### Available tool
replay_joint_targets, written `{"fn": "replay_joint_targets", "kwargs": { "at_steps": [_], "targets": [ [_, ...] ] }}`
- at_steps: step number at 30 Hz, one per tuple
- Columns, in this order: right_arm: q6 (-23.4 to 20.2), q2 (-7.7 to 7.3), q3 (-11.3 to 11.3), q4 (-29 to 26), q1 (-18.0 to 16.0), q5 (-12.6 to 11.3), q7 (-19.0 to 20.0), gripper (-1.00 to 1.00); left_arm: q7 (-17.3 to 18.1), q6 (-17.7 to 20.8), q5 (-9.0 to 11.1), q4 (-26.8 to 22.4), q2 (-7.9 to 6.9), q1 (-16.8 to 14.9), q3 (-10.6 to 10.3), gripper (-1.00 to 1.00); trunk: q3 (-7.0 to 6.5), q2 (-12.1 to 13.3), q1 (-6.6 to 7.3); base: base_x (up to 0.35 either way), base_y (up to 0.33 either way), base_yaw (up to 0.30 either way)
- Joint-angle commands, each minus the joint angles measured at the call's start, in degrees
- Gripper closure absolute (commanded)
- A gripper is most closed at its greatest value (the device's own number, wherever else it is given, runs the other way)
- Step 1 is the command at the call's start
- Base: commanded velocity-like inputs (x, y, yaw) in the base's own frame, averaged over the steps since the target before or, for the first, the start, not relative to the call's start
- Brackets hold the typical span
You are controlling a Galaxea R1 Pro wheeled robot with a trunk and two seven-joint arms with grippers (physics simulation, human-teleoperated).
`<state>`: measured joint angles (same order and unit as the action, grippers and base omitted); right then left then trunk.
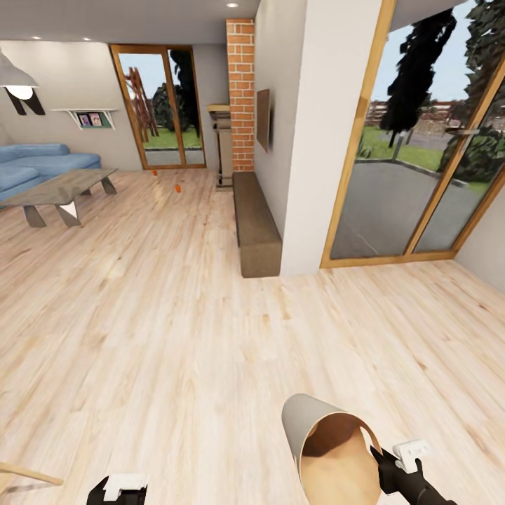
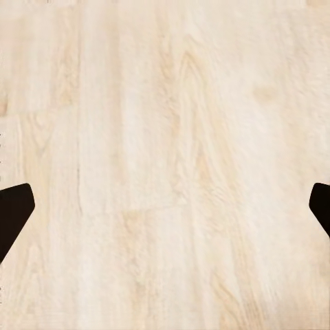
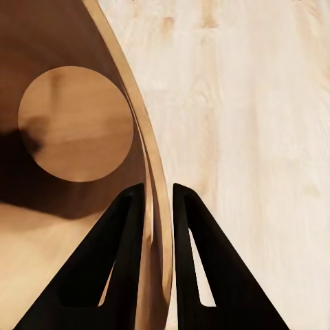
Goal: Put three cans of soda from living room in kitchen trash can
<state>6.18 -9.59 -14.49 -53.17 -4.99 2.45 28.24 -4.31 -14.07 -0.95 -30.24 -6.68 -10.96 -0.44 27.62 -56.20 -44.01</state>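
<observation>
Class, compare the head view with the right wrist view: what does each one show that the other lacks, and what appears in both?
Head view alone: the blue sofa, coffee table, brick column, glass doors, and two small orange things far off on the floor. Right wrist view alone: the bin's round bottom. Both: the right gripper pinching the tash can wall, the bin's brown inside and the plank floor.

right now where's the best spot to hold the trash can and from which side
By the rim wall, as the right gripper has it now: one finger inside, one outside the thin wall of the tash can. It comes in from the open mouth. The body looks too wide to span, while the thin rim fits between the fingers. The bin hangs tilted in the head view.
</observation>
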Motion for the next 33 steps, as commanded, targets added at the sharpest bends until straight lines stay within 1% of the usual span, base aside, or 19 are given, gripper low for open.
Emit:
{"fn": "replay_joint_targets", "kwargs": {
  "at_steps": [1,12,22,26,29,30,31,33],
  "targets": [
    [-0.03,0.01,-0.01,-0.09,-0.02,-0.52,0.32,1.00,0.00,0.00,0.00,0.00,0.00,0.01,0.00,-1.00,0.00,0.00,0.00,0.233,0.096,0.004],
    [-0.03,0.01,0.04,-0.09,-0.02,-0.52,0.32,1.00,0.00,0.01,-0.01,0.00,0.00,-0.01,0.00,-1.00,0.00,0.00,0.00,0.296,0.090,0.010],
    [-0.03,0.04,0.07,-0.09,-0.02,-0.49,0.32,1.00,0.00,0.01,-0.01,0.00,0.00,0.00,-0.02,-1.00,0.00,0.00,0.00,0.307,0.042,0.205],
    [-0.03,0.47,0.06,-0.09,-0.02,-0.43,0.32,1.00,0.00,0.01,-0.01,0.00,0.00,-0.01,-0.03,-1.00,0.00,0.00,0.00,0.282,0.004,0.243],
    [-0.03,0.68,0.07,-0.09,-0.02,0.52,0.31,1.00,0.00,0.01,-0.01,0.00,0.00,0.01,-0.03,-1.00,0.00,0.00,0.00,0.277,0.001,0.245],
    [-0.03,0.77,0.05,-0.09,-0.02,1.34,0.13,1.00,0.00,0.01,-0.01,0.00,0.00,0.01,-0.05,-1.00,0.00,0.00,0.00,0.276,0.001,0.244],
    [0.00,0.98,0.04,-0.09,-0.02,2.19,-0.53,1.00,0.00,0.01,-0.01,0.31,0.00,0.01,-0.09,-1.00,0.00,0.00,0.00,0.275,0.000,0.206],
    [0.02,1.22,0.03,-0.09,-0.02,2.72,-1.26,1.00,0.00,0.01,0.08,1.65,0.00,0.00,-0.14,-1.00,0.00,0.00,0.00,0.275,0.000,0.114]
  ]
}}
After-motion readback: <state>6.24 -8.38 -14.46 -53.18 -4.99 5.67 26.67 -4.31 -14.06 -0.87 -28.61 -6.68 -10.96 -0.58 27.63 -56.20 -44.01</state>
